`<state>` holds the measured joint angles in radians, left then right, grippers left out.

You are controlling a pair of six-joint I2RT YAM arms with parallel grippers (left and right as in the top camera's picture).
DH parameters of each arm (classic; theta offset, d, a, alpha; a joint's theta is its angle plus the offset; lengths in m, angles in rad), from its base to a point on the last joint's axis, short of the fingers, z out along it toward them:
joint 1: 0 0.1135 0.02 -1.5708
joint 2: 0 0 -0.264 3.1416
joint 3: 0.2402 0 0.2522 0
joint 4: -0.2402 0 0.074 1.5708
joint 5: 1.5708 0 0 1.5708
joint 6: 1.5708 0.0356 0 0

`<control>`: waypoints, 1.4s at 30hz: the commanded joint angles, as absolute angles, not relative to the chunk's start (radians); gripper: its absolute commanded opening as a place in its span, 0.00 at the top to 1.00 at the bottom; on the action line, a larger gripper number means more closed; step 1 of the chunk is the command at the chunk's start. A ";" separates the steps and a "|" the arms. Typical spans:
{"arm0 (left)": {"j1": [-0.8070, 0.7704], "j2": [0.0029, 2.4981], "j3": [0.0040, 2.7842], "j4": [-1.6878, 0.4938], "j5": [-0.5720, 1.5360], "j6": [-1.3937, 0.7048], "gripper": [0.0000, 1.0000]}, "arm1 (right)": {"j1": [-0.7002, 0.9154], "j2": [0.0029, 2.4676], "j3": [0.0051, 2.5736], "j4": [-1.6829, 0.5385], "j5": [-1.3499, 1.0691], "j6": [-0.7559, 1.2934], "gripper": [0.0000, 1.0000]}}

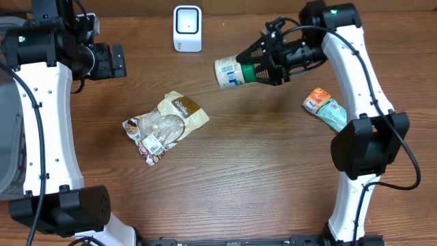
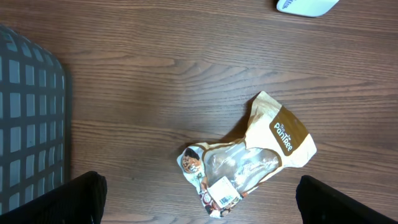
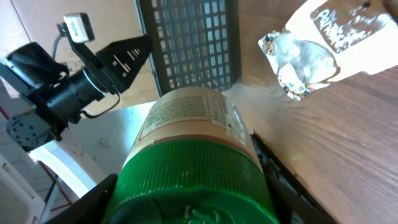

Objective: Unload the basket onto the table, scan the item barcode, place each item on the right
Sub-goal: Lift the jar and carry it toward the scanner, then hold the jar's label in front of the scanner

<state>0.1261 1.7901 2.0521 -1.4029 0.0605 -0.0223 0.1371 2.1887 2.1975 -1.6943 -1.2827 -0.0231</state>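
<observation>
My right gripper (image 1: pixel 258 71) is shut on the green lid of a white jar (image 1: pixel 231 72), held sideways in the air with its base pointing left, below and right of the white barcode scanner (image 1: pixel 187 28). The right wrist view shows the jar's green lid (image 3: pixel 193 180) filling the space between the fingers, with its printed label (image 3: pixel 186 115) beyond. My left gripper (image 1: pixel 109 61) hangs open at the far left, empty; its fingers (image 2: pixel 62 199) frame a crumpled snack bag (image 2: pixel 249 155) on the table.
The snack bag (image 1: pixel 164 124) lies left of centre. One small packet lies by the right arm. A grey mesh basket (image 2: pixel 28 124) sits at the left edge. The scanner's edge (image 2: pixel 308 6) shows at the top of the left wrist view.
</observation>
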 commanded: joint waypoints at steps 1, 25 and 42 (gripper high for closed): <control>0.124 1.798 2.050 -1.402 0.068 -0.006 0.00 | 0.133 2.096 2.233 -1.694 -1.313 -0.054 0.47; 0.124 1.798 2.050 -1.402 0.068 -0.006 0.00 | 0.259 2.091 2.233 -1.355 -0.671 0.220 0.47; 0.124 1.798 2.050 -1.402 0.068 -0.006 0.00 | 0.505 2.126 2.305 -0.659 0.305 0.077 0.36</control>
<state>0.1261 1.7901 2.0521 -1.4025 0.0601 -0.0223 0.4568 2.1353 2.2635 -0.7483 0.0563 0.2035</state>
